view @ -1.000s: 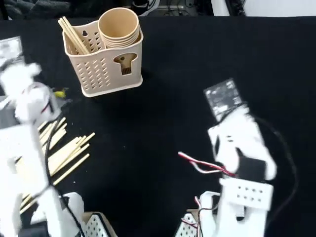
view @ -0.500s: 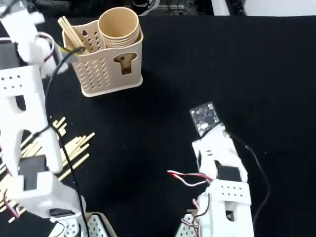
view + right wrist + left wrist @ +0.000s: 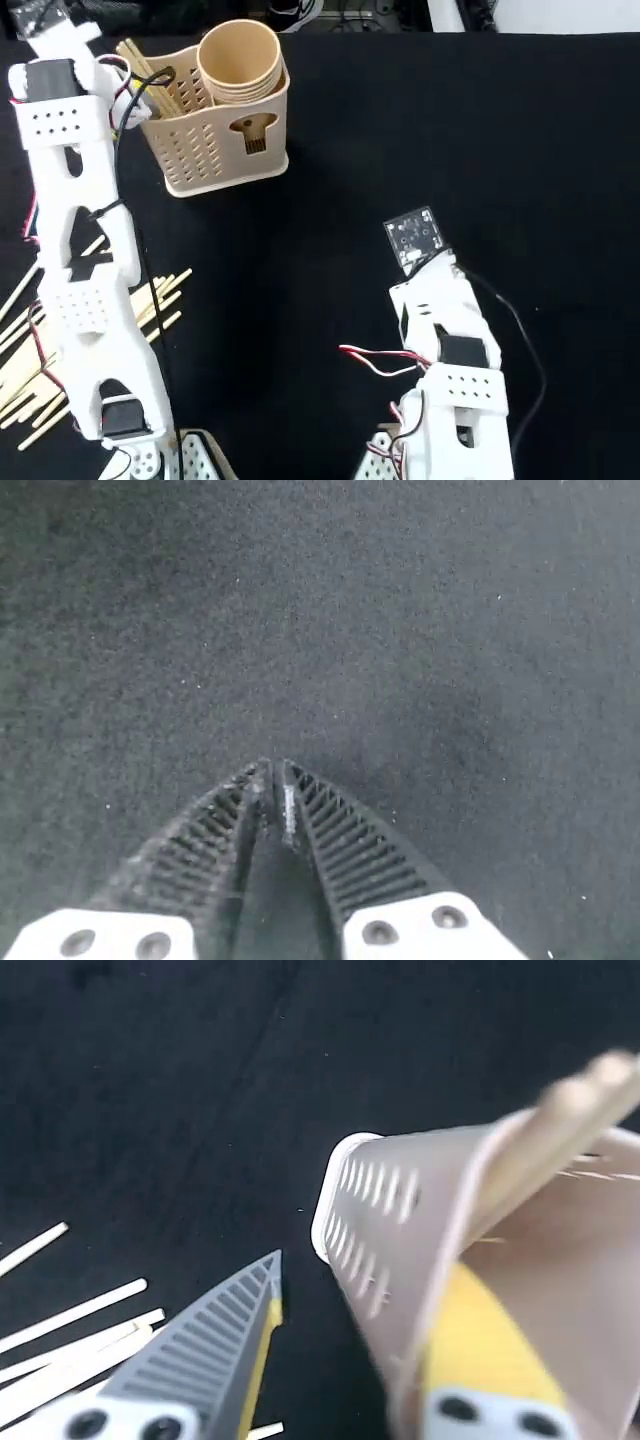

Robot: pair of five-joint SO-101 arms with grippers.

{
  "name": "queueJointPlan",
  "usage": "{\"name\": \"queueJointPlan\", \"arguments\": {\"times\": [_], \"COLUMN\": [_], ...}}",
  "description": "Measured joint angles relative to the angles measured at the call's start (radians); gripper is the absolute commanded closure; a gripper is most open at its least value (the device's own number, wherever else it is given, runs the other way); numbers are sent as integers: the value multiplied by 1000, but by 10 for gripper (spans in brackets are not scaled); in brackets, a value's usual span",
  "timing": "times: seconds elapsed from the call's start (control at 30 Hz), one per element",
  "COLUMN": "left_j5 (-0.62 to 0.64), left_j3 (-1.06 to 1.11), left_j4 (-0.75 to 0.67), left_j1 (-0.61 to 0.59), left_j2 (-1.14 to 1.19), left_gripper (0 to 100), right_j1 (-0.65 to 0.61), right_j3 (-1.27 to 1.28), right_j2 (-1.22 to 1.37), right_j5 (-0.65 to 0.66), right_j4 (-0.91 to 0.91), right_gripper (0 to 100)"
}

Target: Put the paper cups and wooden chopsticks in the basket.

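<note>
While my left fingers [image 3: 210, 1350] hang spread astride the basket [image 3: 215, 140] wall at eleven o'clock and my right fingers [image 3: 340, 850] rest clenched empty, pulling back carelessly could tip basket and cups [image 3: 240, 55], with chopsticks [image 3: 150, 300] lying at eight o'clock.

You have a beige slotted basket [image 3: 215, 140] standing upright at the far left of the black table [image 3: 400, 130]. A stack of tan paper cups [image 3: 240, 55] sits in its right compartment, and wooden chopsticks [image 3: 150, 72] lean in the left one. Loose chopsticks [image 3: 165, 300] lie scattered flat at the near left, well apart from the basket
</note>
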Motion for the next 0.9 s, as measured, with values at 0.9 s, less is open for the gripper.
{"name": "queueJointPlan", "arguments": {"times": [0.9], "left_j5": [-72], "left_j3": [430], "left_j4": [12], "left_j1": [226], "left_j2": [-397], "left_gripper": [972], "right_j1": [0], "right_j3": [0], "right_j2": [0], "right_j5": [0], "right_j4": [0], "right_gripper": [985]}}
